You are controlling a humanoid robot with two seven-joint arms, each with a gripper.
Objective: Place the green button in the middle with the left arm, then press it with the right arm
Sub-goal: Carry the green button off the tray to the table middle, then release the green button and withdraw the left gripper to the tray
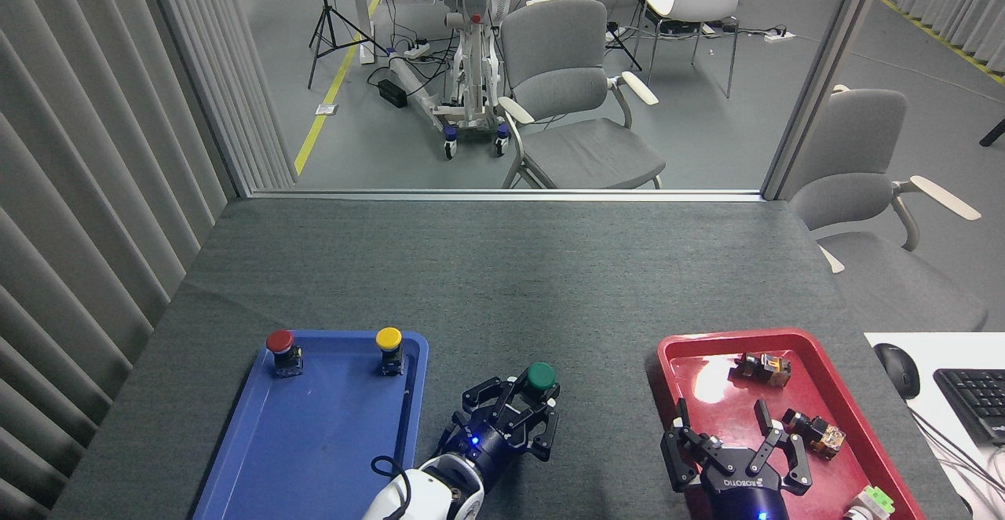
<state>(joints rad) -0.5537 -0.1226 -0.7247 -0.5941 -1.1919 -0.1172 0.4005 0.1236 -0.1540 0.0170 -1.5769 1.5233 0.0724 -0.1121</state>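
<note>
My left claw [528, 408] grips the green button [541, 377] between the trays; next, set it down mid-desk. Right claw [736, 457] splayed, empty.

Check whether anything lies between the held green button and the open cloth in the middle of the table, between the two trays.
Nothing visible does. The left gripper holds the green button over bare grey cloth between the blue tray and the red tray. The right gripper hangs over the red tray, off to the side.

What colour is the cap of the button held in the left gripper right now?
Green. The green button sits at the left gripper fingertips, clearest in the head view.
</note>
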